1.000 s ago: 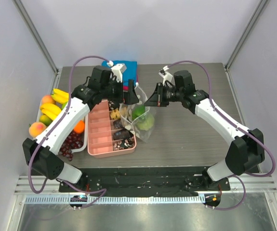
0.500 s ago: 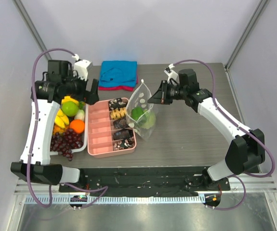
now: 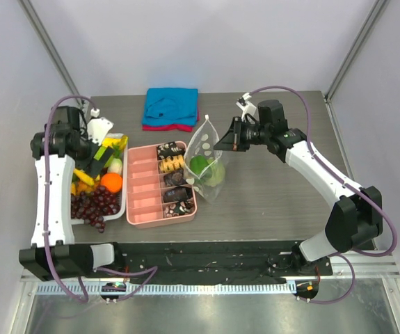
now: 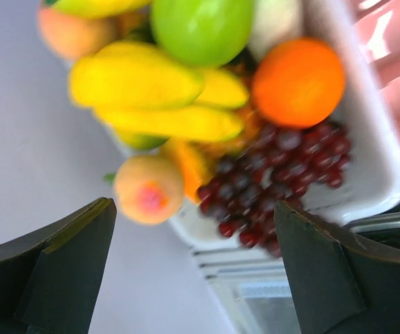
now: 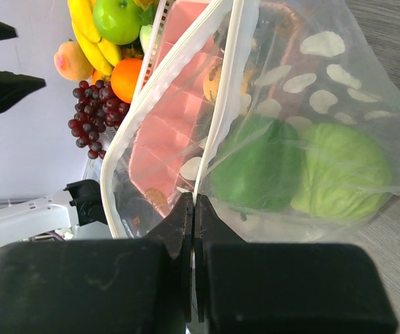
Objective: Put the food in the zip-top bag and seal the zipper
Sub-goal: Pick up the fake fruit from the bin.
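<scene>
Right jaws pinching zip-top bag (image 5: 311, 104) rim, green fruits (image 5: 262, 167) inside, left jaws wide apart, empty, above fruit tray (image 4: 373, 160) at surface (image 3: 276, 195) left edge.

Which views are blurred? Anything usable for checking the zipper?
Left wrist: blurred throughout, with the orange and grapes smeared. Right wrist: sharp, with the zip-top bag and zipper crisp, so use this one. Top external: sharp, with even light and soft shadows on the table.
</scene>
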Tool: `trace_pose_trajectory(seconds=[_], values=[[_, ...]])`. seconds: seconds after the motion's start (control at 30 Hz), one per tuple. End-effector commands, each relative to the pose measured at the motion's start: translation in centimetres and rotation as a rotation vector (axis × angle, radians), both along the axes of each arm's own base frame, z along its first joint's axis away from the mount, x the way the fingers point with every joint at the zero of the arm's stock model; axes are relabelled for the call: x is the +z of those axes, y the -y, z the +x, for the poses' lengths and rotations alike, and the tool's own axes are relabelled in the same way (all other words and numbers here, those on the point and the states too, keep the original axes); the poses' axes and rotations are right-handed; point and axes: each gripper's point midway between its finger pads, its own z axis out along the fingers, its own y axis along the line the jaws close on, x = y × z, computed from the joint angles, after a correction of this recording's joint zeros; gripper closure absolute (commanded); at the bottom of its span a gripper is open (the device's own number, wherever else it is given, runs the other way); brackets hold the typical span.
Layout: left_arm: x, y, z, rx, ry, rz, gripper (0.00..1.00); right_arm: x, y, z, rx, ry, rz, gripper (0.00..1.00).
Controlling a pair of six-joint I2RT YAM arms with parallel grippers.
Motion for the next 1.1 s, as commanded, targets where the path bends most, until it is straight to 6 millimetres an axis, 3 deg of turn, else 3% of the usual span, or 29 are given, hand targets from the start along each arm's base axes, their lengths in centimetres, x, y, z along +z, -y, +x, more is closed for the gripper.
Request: trace_pose_trajectory(seconds=[0.0,0.13,0.27,0.57,0.83,1.07], values=[[3.2,-5.6,-4.5,0.032,-0.006,0.31,0.0,2.2,0.0,-0.8,0.041,0.085,0.023,0.99],[2.0,-8.2,-7.4,0.001,-0.12,0.37,0.0,2.1,-0.2,-0.9,0.06,0.077,0.027,0.99],[1.2,-9.0,-8.4,-0.049,-0.221,0.311,0.0,2.7,-0.4,-0.6,0.06,0.091,0.03,0.99],[-2.7,-10.1,-8.4,-0.272,-0.398,0.315,0.0,2.6,-0.4,-0.3,0.056,0.088,0.024,0.99],[-4.4,-12.2,-7.0,-0.318,-0.496,0.355,0.0,2.0,-0.2,-0.7,0.06,0.076,0.01,0.99],[-7.1,-13.6,-5.5,-0.336,-0.505,0.393,0.0,1.8,-0.2,-0.7,0.062,0.072,0.003,0.99]])
